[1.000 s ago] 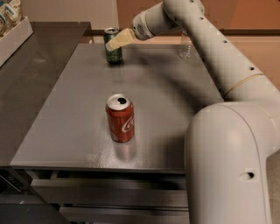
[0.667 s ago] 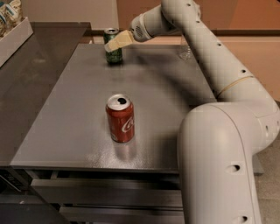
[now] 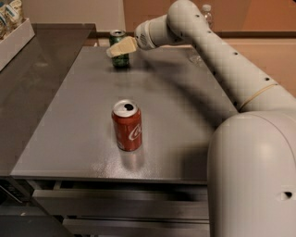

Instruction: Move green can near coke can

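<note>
The coke can (image 3: pixel 126 125), red with white script and an open silver top, stands upright at the middle of the grey table (image 3: pixel 185 120), towards the front. The green can (image 3: pixel 121 61), dark green with a silver top, stands upright at the table's far edge, well behind the coke can. My gripper (image 3: pixel 119 47), with cream-coloured ends, is at the green can and crosses in front of its upper half. My white arm reaches to it from the right.
A clear plastic bottle (image 3: pixel 206 10) stands at the far right, mostly hidden behind my arm. A white tray (image 3: pixel 16 39) with snack bags sits on the dark counter (image 3: pixel 41 74) to the left. Drawers (image 3: pixel 120 203) lie below the table's front edge.
My arm's upper links have swung left and now cover less of the bottle. The gripper stays at the green can. Neither can has visibly moved.
</note>
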### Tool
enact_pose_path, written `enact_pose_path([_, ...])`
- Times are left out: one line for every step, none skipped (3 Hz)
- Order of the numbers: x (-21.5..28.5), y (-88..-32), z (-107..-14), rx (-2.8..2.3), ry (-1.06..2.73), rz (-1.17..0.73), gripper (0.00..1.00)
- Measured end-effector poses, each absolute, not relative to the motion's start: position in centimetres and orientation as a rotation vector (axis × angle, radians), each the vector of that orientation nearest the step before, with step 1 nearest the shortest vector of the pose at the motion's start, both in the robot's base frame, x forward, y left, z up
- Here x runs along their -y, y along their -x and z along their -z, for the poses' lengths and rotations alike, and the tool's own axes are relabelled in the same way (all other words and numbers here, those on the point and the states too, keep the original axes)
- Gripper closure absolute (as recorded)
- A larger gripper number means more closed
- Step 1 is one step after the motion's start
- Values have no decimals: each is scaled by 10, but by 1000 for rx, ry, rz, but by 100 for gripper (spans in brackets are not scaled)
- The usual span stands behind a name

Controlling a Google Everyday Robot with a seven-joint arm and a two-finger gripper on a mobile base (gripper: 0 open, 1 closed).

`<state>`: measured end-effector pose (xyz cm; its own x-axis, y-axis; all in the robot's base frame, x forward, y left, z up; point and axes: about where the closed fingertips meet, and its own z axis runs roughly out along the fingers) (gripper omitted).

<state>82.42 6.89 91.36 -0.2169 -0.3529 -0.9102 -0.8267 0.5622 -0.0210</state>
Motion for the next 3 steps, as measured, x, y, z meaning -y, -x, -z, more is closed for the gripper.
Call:
enact_pose_path([-69, -824, -914, -1804, 972, -598, 0])
enact_pose_path([-75, -821, -914, -1782, 970, -605, 0])
enact_pose_path([-80, -815, -913, -1752, 957, -608, 0])
